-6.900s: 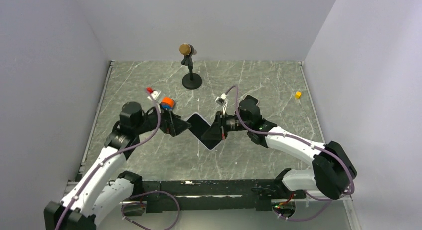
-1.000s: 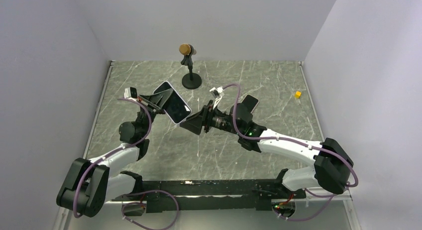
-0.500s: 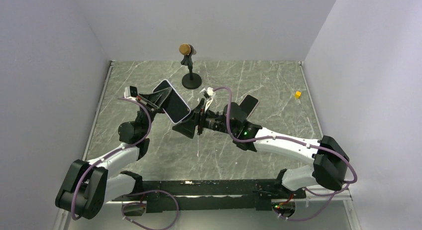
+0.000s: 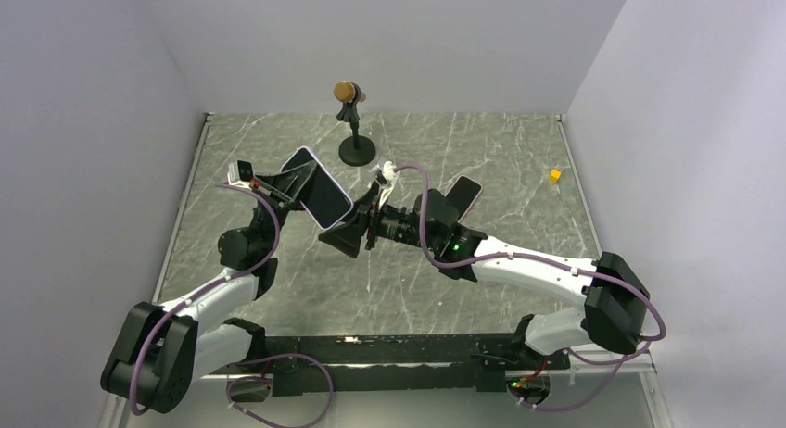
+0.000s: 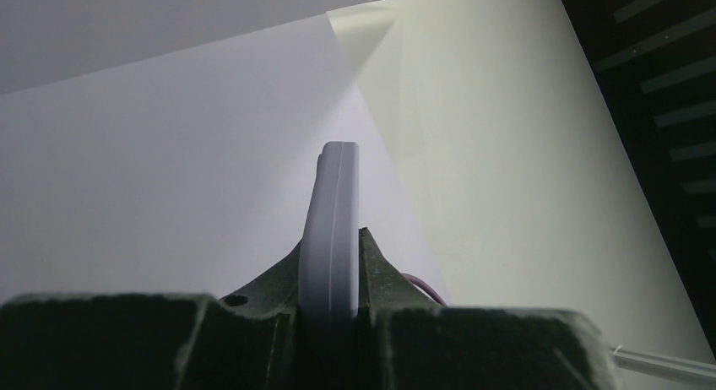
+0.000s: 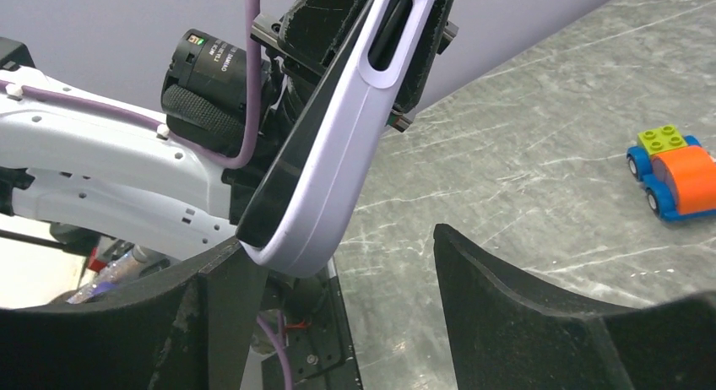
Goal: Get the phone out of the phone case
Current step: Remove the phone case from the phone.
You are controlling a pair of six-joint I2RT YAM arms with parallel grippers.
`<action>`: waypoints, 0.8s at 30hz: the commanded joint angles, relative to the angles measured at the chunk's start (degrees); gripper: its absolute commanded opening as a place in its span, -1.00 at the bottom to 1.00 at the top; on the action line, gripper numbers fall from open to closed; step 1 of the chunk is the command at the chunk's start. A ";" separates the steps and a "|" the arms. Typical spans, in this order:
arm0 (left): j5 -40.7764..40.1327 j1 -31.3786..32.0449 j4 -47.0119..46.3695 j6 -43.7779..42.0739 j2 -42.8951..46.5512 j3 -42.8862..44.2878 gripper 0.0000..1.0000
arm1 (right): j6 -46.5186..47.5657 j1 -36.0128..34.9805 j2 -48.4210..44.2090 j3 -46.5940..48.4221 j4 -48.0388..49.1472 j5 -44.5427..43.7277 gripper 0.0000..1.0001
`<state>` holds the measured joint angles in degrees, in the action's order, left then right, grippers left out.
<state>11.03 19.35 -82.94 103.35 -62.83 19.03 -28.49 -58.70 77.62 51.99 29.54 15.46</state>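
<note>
A phone with a dark screen sits in a lavender phone case [image 4: 317, 192] [image 6: 338, 154]. It is held up off the table, tilted. My left gripper [image 4: 295, 182] [image 5: 331, 238] is shut on the case's upper end, and the case's edge [image 5: 331, 204] rises between its fingers. My right gripper [image 4: 337, 233] [image 6: 338, 242] stands open at the case's lower corner. That corner [image 6: 291, 251] lies inside the jaws, close against the left finger [image 6: 224, 310], with a wide gap to the right finger [image 6: 507, 306].
A toy car [image 6: 674, 175] stands on the marble table [image 4: 519, 159] beyond the case. At the back are a black stand with a brown ball [image 4: 351, 122] and, far right, a small yellow block [image 4: 554, 176]. A dark flat slab [image 4: 465, 193] shows by the right arm's wrist.
The right gripper has slid left to the case's lower corner. The left gripper has closed on the case and lifted it.
</note>
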 commanded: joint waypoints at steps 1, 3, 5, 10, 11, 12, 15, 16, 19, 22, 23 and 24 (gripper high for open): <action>-0.11 0.42 -12.43 1.67 1.50 2.34 -1.00 | 3.79 -0.05 -0.87 3.41 1.00 -0.45 0.49; 0.32 0.42 -12.43 1.95 1.35 2.17 -1.00 | 4.06 -0.06 -0.72 4.31 0.45 0.04 0.49; 0.84 0.40 -12.51 2.20 1.30 2.32 -1.00 | 4.55 -0.08 -0.97 4.61 0.00 0.12 0.49; 2.29 0.42 -12.51 1.86 1.54 2.67 -1.00 | 4.15 -0.03 -1.82 4.96 -0.32 0.19 0.49; 2.59 0.41 -12.51 1.43 1.71 2.72 -1.00 | 3.71 0.05 -1.98 4.97 -0.04 0.53 0.49; 2.86 0.42 -12.51 1.22 1.81 2.73 -1.00 | 2.95 0.29 -2.27 4.97 0.35 1.52 0.50; 4.41 0.35 -12.61 -0.29 2.30 3.48 -1.00 | -0.70 0.38 -3.39 4.13 1.19 2.25 0.54; 5.43 0.34 -12.63 -1.59 2.59 4.00 -1.00 | -2.54 0.50 -3.67 3.57 1.60 1.86 0.57; 7.58 0.30 -12.60 -5.14 3.29 5.31 -1.00 | -9.56 0.60 -5.04 0.78 4.50 -0.47 0.62; 6.01 0.40 -12.60 -5.20 3.58 5.62 -1.00 | -12.56 0.56 -6.18 -1.52 6.53 -3.03 0.62; 5.50 0.48 -12.62 -5.12 3.64 5.77 -1.00 | -12.15 0.43 -6.24 -1.25 5.58 -4.33 0.61; 5.16 0.46 -12.66 -5.31 3.70 6.10 -1.00 | -11.76 0.43 -6.38 -1.28 5.01 -5.32 0.59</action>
<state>16.88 19.62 -83.46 99.61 -60.66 21.93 -36.34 -58.30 73.28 51.40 30.37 14.72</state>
